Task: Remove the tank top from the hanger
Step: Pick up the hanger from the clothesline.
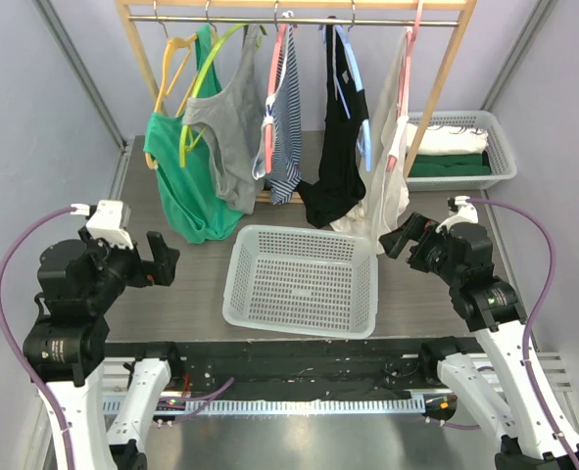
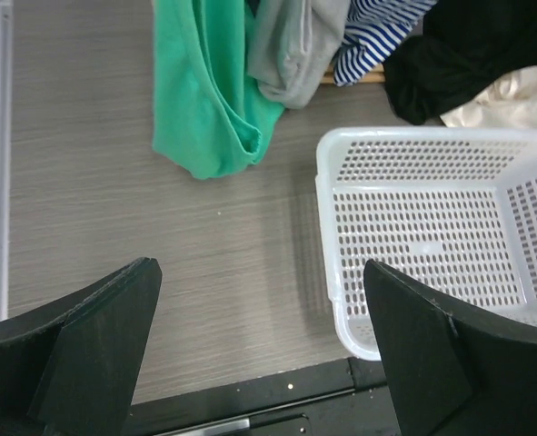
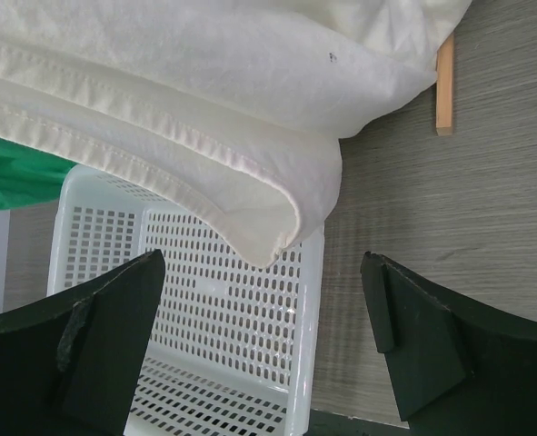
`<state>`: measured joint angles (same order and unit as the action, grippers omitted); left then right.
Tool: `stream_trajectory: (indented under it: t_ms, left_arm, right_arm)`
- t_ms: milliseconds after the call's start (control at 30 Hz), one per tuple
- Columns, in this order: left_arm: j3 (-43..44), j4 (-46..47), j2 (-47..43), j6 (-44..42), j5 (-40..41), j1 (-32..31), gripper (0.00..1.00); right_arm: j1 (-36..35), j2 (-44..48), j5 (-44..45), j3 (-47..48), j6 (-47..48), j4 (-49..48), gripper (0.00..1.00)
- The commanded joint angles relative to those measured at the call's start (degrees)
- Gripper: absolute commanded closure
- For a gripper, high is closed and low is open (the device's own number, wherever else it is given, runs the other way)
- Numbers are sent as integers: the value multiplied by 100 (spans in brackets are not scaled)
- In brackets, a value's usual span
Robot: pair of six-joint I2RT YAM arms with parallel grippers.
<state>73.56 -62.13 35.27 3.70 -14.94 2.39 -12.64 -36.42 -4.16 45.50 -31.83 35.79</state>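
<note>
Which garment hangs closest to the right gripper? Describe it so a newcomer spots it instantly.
Find the wooden clothes rack behind the basket. At its right end a cream tank top hangs on a pink hanger. It is the only cream garment there, next to a black top.

A white slotted basket (image 1: 234,286) sits on the grey wood-grain tabletop (image 1: 186,284). Behind it stands a wooden rack (image 1: 453,69). Behind it and to its right, a second basket (image 1: 503,147) holds folded white cloth (image 1: 451,140) and folded green cloth (image 1: 451,167).
</note>
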Motion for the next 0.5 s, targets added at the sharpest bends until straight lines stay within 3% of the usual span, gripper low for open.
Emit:
stream_trajectory:
  t_ms: [0, 167, 467]
  left_arm:
    - [308, -107, 121, 25, 291, 24, 0]
    - [456, 490, 6, -239, -422, 24, 3]
    - [2302, 1808, 1518, 236, 78, 24, 12]
  right_arm:
    - [-19, -49, 21, 249, 28, -98, 0]
    - [-19, -84, -76, 153, 28, -239, 0]
    - [-19, 4, -164, 3, 195, -371, 0]
